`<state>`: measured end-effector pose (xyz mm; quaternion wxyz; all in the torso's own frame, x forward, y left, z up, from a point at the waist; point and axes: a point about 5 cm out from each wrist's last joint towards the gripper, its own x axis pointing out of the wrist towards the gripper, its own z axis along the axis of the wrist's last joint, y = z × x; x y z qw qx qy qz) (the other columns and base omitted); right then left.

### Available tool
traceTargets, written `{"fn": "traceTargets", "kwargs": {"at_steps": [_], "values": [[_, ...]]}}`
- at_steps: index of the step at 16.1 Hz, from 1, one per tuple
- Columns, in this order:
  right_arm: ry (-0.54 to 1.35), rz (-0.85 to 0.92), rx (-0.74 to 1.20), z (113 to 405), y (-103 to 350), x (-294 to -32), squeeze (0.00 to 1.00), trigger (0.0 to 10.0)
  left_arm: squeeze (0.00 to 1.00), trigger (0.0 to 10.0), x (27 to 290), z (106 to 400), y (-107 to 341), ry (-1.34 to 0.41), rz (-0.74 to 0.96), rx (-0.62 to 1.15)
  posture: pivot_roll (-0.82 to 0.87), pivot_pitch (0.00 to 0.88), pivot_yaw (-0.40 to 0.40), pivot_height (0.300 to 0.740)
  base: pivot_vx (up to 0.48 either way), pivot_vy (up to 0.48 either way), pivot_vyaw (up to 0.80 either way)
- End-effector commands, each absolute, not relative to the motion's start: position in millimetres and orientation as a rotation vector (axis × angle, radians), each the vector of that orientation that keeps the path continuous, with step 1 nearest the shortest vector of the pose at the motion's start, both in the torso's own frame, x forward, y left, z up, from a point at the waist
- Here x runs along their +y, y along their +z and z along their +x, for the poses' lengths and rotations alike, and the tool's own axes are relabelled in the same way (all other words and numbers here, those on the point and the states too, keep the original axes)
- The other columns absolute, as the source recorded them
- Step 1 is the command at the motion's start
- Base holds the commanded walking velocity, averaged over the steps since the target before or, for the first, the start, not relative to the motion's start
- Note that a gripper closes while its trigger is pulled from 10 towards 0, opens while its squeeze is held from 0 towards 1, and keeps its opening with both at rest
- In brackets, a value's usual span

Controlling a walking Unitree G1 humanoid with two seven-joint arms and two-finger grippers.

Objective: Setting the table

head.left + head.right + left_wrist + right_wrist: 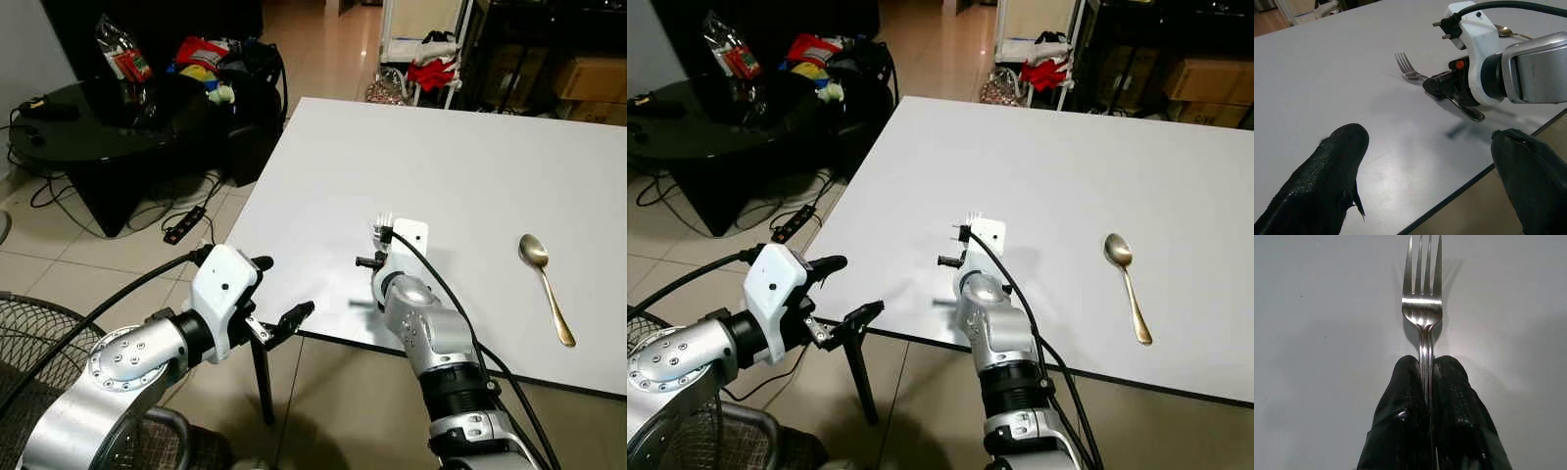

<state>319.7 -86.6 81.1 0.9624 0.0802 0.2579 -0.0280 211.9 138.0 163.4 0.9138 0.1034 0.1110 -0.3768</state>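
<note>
I see my right gripper (1427, 382) pinching the fork (1422, 308) low over the tabletop (470, 166), prongs pointing far; left gripper (1425, 181) hangs open.

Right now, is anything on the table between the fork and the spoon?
No. In the left eye view, only bare table lies between the fork and the spoon.

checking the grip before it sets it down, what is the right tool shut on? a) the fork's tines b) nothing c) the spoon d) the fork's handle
d: the right tool pinches the fork by its handle just behind the tines, while the spoon lies apart on the white table.
</note>
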Motion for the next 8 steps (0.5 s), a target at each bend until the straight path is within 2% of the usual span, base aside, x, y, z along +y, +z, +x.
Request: {"fn": "traceTargets", "kwargs": {"at_steps": [1,3,4,5,6,7,8], "values": [[-0.067,0.183,0.531,321.8,80.9,-83.7,0.0,10.0,0.0,10.0,138.6,209.7,166.2,-0.782,0.221,0.226,0.15,0.0,0.024,0.74,0.0,0.0,0.0],[-0.082,0.187,0.53,323.0,80.1,-84.8,0.0,10.0,0.0,10.0,139.0,209.8,166.4,-0.783,0.222,0.227,0.15,0.0,0.024,0.74,0.0,0.0,0.0],[-0.085,0.189,0.53,323.6,79.6,-85.3,0.05,10.0,0.0,10.0,138.9,210.0,166.6,-0.784,0.221,0.228,0.15,0.0,0.025,0.74,0.0,0.0,0.0],[-0.09,0.186,0.531,323.9,79.2,-85.8,0.48,10.0,0.0,10.0,138.8,210.2,166.6,-0.785,0.221,0.228,0.15,0.0,0.026,0.74,0.0,0.0,0.0],[-0.089,0.185,0.528,324.4,79.3,-85.9,0.87,10.0,0.0,10.0,138.8,210.4,166.5,-0.786,0.221,0.229,0.15,0.0,0.025,0.74,0.0,0.0,0.0],[-0.088,0.183,0.523,325.4,79.6,-85.6,1.0,10.0,0.0,10.0,138.8,210.9,166.5,-0.788,0.22,0.23,0.15,0.0,0.025,0.74,0.0,0.0,0.0],[-0.089,0.183,0.522,325.7,79.8,-85.6,1.0,10.0,0.0,10.0,138.8,211.1,166.5,-0.788,0.22,0.23,0.15,0.0,0.026,0.74,0.0,0.0,0.0]]}}
